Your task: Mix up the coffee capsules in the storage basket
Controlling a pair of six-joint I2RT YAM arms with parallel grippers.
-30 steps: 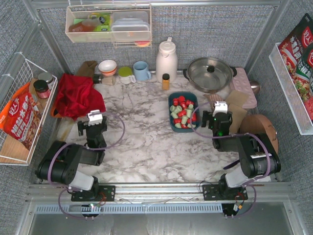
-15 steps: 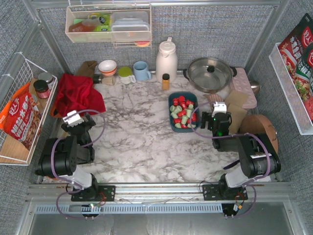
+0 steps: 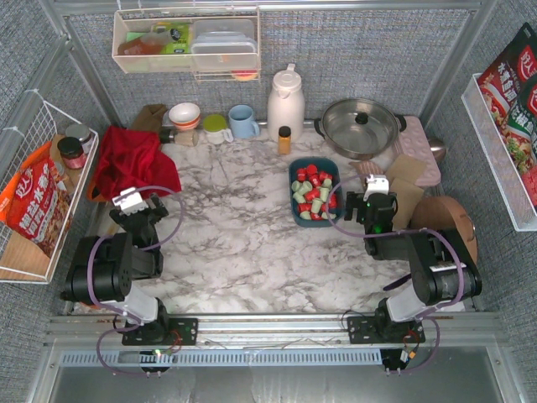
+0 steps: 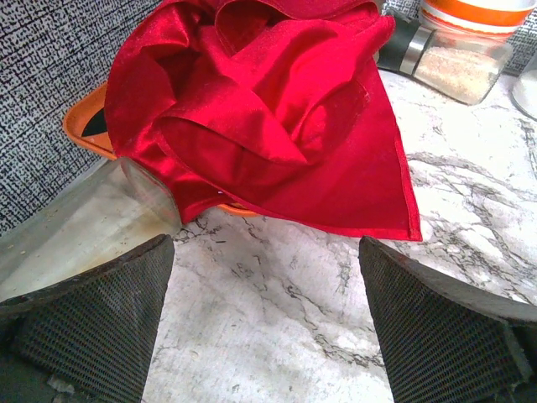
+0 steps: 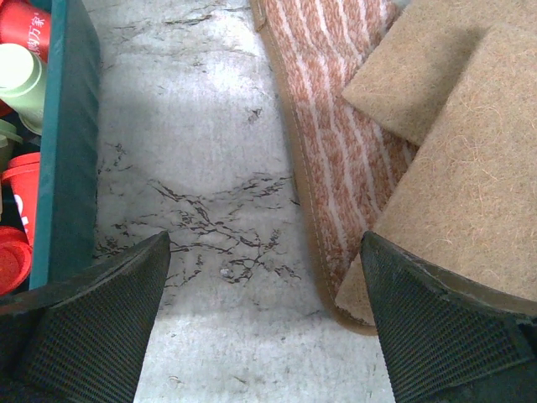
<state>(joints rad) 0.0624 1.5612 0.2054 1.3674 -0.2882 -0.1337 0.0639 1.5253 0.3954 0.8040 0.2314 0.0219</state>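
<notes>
**Both grippers open and empty; capsules in the basket**

The left gripper (image 3: 126, 196) is held with its jaws spread wide and nothing between them. In the wrist view its two dark pads (image 4: 92, 319) are seen well apart above bare marble. It is pointed at a red cloth (image 4: 268, 109), which is heaped near the table's left edge, just ahead of the fingertips and not touched by them. An orange rim (image 4: 80, 130) is seen under the cloth; whether it belongs to a plate or a bowl cannot be told. A shaker (image 4: 453, 63) with a dark cap is laid on its side beyond the cloth.

The right gripper (image 3: 376, 186) is likewise spread wide, and nothing is gripped. It is placed just right of the basket (image 3: 292, 176). In its wrist view a bare strip of table (image 5: 210, 168) is seen between the basket (image 5: 71, 143) and a striped mat (image 5: 327, 126). Brown fibre mats (image 5: 470, 168) are laid partly over the striped one.

The capsules (image 3: 314, 193) are all held inside the basket, red and pale green ones jumbled together. The basket is set on the marble right of centre. An amber bottle (image 3: 284, 138) and a white jug (image 3: 285, 101) are stood behind it, and a lidded pot (image 3: 361, 126) is set behind it to the right.
</notes>
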